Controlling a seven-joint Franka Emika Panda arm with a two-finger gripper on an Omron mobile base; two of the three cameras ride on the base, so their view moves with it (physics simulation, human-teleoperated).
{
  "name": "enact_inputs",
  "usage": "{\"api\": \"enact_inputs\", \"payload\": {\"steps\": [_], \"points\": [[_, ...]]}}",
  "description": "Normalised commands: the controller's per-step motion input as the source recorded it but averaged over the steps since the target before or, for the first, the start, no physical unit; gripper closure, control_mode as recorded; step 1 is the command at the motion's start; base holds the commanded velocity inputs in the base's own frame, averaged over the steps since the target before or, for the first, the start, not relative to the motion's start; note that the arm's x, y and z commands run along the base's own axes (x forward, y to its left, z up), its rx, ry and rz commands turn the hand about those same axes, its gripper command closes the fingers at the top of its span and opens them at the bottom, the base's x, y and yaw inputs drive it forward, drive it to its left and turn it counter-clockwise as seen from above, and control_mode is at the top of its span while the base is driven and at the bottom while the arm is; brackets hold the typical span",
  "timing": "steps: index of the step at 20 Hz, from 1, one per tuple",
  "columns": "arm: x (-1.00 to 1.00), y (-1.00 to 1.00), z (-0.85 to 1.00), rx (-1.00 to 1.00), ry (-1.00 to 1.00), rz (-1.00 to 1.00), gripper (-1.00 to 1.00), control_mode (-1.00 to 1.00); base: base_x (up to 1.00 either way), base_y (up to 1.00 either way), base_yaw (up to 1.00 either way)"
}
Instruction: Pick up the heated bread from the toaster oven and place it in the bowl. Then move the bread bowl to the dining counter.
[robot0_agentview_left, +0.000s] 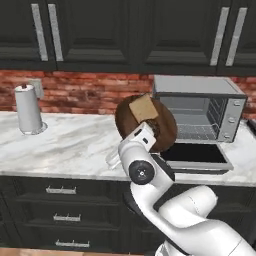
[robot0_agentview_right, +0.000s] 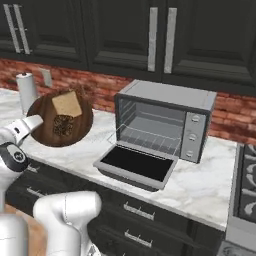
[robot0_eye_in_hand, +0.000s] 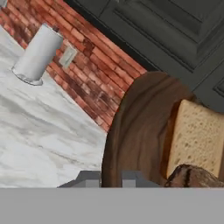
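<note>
So the bowl (robot0_agentview_left: 167, 131) is up in the air, tipped steeply so its inside faces the cameras, well above the worktop (robot0_agentview_left: 70, 145). The gripper (robot0_eye_in_hand: 111, 178) has it by the rim: in the hand view the two fingertips sit right at the bowl's lower edge, closed in narrow on it. In the left base view the wrist covers the bowl's lower left part, so the pinch itself is hidden there.

Inside the bowl there's a flat tan slice (robot0_agentview_right: 67, 103) leaning against the upper part, and the bread (robot0_agentview_right: 63, 125), the dark lumpy one, sits just below it, touching or nearly touching. In the hand view the bread (robot0_eye_in_hand: 192, 177) is just beside the fingertips, off to their right, with the slice (robot0_eye_in_hand: 197, 135) above it.

The oven (robot0_agentview_right: 165, 122) stands on the worktop to the right of the bowl, door (robot0_agentview_right: 135, 165) dropped flat open, rack bare. In the left base view the bowl overlaps the oven's left edge.

A paper towel roll (robot0_agentview_left: 27, 109) stands upright by the brick wall (robot0_agentview_left: 80, 92), well to the left.

No brands or readable writing anywhere; the oven knobs are too small to read.
</note>
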Motion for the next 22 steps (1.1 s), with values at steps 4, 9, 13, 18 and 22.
{"api": "enact_inputs", "payload": {"steps": [4, 9, 13, 18, 22], "points": [[0.0, 0.0, 0.0, 0.0, 0.0, 0.0, 1.0, 1.0, -0.34, 0.0, 1.0], [0.0, 0.0, 0.0, 0.0, 0.0, 0.0, 1.0, 1.0, -0.11, 0.0, 1.0], [0.0, 0.0, 0.0, 0.0, 0.0, 0.0, 1.0, 1.0, -0.05, 0.12, 1.0], [0.0, 0.0, 0.0, 0.0, 0.0, 0.0, 1.0, 1.0, -0.1, 0.2, 1.0], [0.0, 0.0, 0.0, 0.0, 0.0, 0.0, 1.0, 1.0, -0.03, 0.17, 1.0]]}}
